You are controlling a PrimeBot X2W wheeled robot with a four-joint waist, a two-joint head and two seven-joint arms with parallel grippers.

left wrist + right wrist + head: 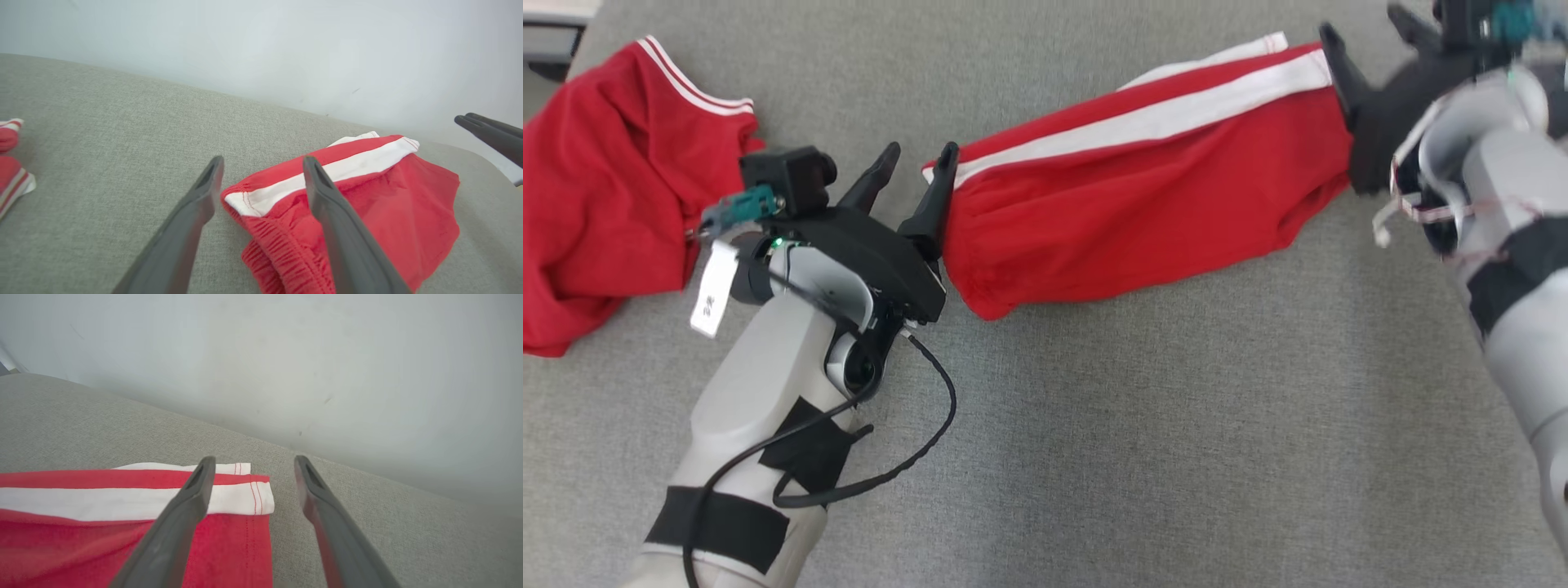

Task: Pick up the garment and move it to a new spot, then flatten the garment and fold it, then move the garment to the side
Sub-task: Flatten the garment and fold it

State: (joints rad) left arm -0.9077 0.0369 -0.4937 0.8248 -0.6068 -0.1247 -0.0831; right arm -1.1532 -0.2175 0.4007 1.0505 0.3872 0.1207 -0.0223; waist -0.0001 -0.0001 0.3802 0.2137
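Grey woven cloth bears soft red white-striped shorts — left hand and right hand spread wide, empty.

Matt cloth garment, rough woven table cover

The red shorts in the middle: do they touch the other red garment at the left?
Apart. The left wrist view shows bare grey surface between the shorts and the other red garment.
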